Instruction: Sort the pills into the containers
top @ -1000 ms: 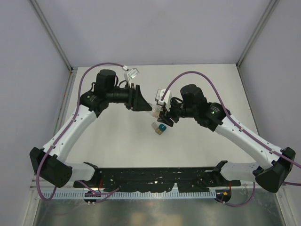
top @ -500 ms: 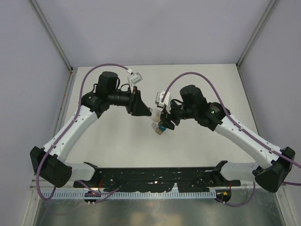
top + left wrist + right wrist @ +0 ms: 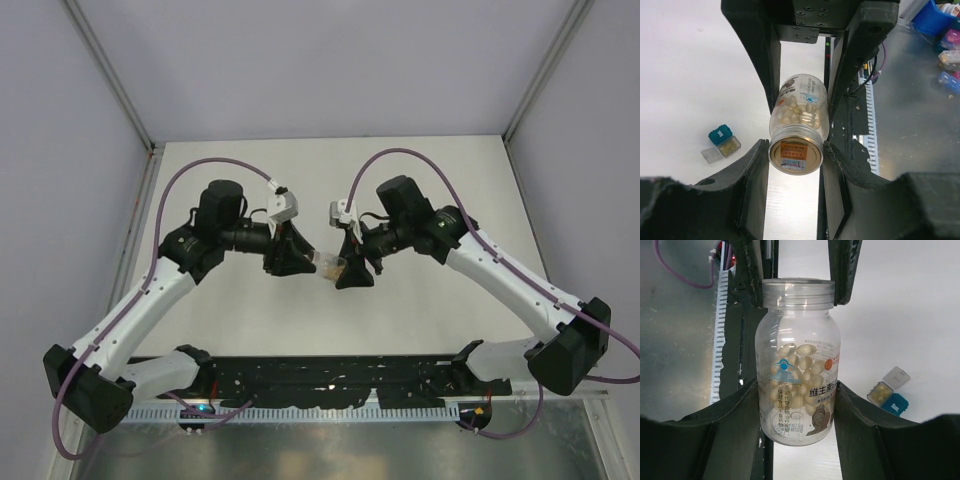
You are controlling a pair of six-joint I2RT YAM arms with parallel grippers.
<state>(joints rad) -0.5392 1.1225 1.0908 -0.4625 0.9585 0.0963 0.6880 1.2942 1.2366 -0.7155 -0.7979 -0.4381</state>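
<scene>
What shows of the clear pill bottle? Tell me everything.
The pill bottle is clear plastic, partly filled with pale oval capsules, printed with Chinese text and a blue logo. Its mouth end shows a gold rim and orange label. It is held sideways above the table, the left gripper clamping the neck, the right gripper the base end.

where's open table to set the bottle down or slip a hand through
Free: the far table beyond the left gripper and right gripper, and the near strip between them and the black rail. Crowded: the centre, where both clamp the bottle, containers close beside.
</scene>
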